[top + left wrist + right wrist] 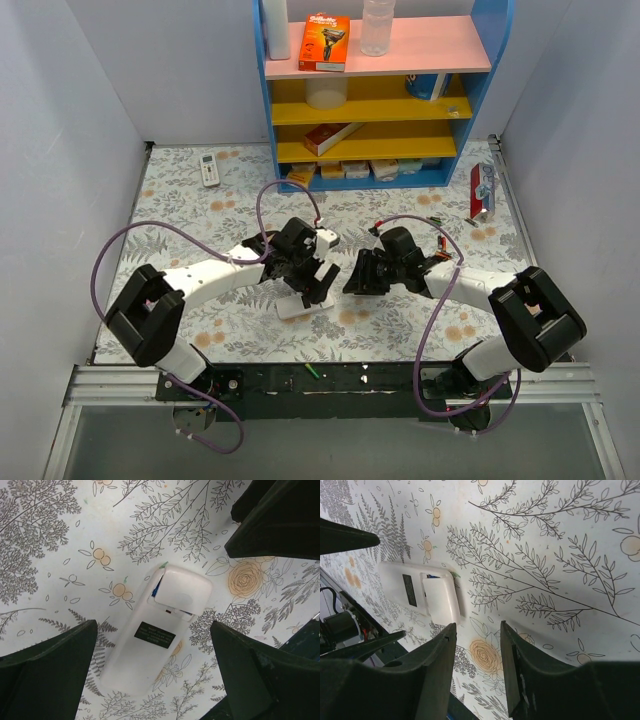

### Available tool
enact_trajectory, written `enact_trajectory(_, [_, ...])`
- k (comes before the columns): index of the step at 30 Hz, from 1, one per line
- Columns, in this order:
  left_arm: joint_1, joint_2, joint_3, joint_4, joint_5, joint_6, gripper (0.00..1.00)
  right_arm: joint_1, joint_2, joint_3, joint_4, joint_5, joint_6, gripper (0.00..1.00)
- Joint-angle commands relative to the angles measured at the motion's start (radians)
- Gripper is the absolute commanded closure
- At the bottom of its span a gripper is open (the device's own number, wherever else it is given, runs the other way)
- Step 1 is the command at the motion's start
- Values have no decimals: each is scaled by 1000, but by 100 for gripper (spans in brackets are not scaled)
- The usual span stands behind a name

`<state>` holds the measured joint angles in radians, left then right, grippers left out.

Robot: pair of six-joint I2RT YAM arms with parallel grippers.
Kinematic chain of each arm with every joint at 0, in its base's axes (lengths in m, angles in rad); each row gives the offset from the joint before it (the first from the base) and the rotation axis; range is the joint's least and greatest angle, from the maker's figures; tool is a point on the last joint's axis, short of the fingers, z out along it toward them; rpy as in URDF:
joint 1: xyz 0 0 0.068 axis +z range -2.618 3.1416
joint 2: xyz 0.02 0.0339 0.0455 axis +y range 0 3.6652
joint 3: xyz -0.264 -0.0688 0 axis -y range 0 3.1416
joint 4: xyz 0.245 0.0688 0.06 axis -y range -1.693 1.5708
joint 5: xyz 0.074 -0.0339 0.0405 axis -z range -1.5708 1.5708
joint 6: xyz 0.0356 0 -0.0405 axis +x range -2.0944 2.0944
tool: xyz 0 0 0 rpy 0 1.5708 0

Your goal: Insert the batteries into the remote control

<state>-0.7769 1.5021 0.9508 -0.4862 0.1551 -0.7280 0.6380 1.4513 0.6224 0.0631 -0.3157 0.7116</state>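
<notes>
Slim white plastic remote control point(298, 306): back-up on the floral-printed tabletop point(190, 215), centre, toward the near edge.
Left claw point(320, 287): above it, fingers point(50, 675) on either side, not touching.
Right claw point(352, 280): just right of it.
Blue wooden shelf unit point(262, 100): rear edge.
Small white screen remote point(209, 169): rear left, left of the shelf unit.

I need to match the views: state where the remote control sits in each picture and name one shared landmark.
Top external: remote control at centre, under the left jaws.
Left wrist: remote control mid-frame, back up, between the open left jaws.
Right wrist: remote control left of centre, beyond the right jaws.
Shared landmark: orange rose print beside it.
</notes>
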Motion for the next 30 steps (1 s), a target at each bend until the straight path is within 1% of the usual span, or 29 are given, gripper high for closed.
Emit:
enact_trajectory(1, [-21,46,62,1,50,127,2,-18,-34,-24,69,-42,12,52])
enact_trajectory(6, [-38,95,92,-17,83,165,2,-21,-3,-15,98,-98,0,53])
enact_trajectory(11, [-47,122,103,-38,86,202,2,-21,60,-1,153,-169,5,53])
enact_trajectory(17, [-50,133,86,-25,98,205,2,-21,130,7,210,-215,22,53])
enact_trajectory(22, [-53,155,86,9,96,205,6,-23,165,-12,256,-230,61,54])
enact_trajectory(26, [-62,179,94,9,98,208,7,-24,185,-32,309,-253,94,55])
enact_trajectory(30, [-68,188,94,11,92,216,9,-26,196,-46,326,-261,103,55])
